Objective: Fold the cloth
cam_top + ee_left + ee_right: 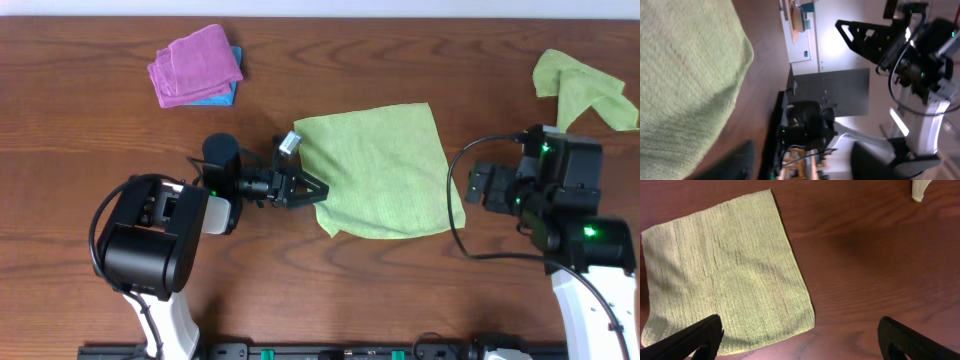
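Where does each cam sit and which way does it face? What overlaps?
Overhead: fixed above the table, looking straight down; both arms show, left tool at the edge of the cloth.
Left wrist: low beside the cloth, looking sideways across the table at the right arm; own tool barely shows.
Right wrist: above the table, looking down; right tool open, fingers in the bottom corners.
Shared: all three see the cloth.
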You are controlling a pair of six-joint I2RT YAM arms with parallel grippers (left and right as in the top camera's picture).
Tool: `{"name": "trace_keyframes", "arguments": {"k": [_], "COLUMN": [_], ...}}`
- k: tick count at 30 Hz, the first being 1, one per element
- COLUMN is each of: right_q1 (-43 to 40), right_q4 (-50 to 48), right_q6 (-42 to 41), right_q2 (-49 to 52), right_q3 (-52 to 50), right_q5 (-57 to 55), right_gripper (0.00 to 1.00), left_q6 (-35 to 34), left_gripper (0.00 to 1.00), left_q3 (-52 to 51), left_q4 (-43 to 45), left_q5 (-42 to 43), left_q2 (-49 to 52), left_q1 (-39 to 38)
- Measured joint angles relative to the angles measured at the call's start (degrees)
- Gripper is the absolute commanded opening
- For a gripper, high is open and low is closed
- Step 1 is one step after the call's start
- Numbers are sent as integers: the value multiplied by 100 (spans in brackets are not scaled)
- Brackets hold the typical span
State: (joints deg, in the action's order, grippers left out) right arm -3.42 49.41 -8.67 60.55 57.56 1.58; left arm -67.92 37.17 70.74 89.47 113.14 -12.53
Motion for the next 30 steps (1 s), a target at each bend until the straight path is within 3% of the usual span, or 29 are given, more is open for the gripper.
{"name": "trace_keyframes", "arguments": {"k": [4, 5, 7, 8, 9, 10, 11, 12, 17, 19, 22, 26, 30], "right_q1": [0, 0, 0, 0, 0, 0, 0, 0, 0, 0, 0, 0, 0], "right_q4": [-52, -61, -103, -144, -173, -212, -251, -291, -299, -299, -297, -243, -103], "right_q6": [0, 0, 26, 13, 37, 44, 39, 42, 35, 35, 35, 76, 142], "right_q2": [83, 125, 223, 282, 326, 363, 393, 424, 457, 457, 457, 457, 452], "right_q3": [0, 0, 0, 0, 0, 0, 0, 0, 0, 0, 0, 0, 2], "right_q5": [0, 0, -4, -9, -2, -4, -2, -4, -46, -55, -70, -94, -96], "right_gripper": [99, 94, 76, 64, 45, 35, 42, 58, 69, 75, 85, 98, 96], "left_q6": [-133, -136, -142, -96, -68, 11, 50, 101, 216, 205, 2, -376, -400], "left_gripper": [49, 44, 21, 16, 14, 13, 13, 14, 31, 61, 96, 96, 96], "left_q3": [-2, -2, -2, -2, -2, -2, -2, -2, -2, -2, -2, -2, -2], "left_q4": [13, 13, 7, 2, 2, 4, -11, -15, -17, -15, -24, -20, -20], "left_q5": [20, 20, 17, 17, 20, 20, 20, 22, 17, 7, -122, -557, -804], "left_q2": [0, 0, 0, -2, 0, 0, 0, 0, 0, 0, -2, -2, -2], "left_q1": [-4, -9, -37, -68, -87, -114, -133, -151, -157, -157, -157, -157, -157]}}
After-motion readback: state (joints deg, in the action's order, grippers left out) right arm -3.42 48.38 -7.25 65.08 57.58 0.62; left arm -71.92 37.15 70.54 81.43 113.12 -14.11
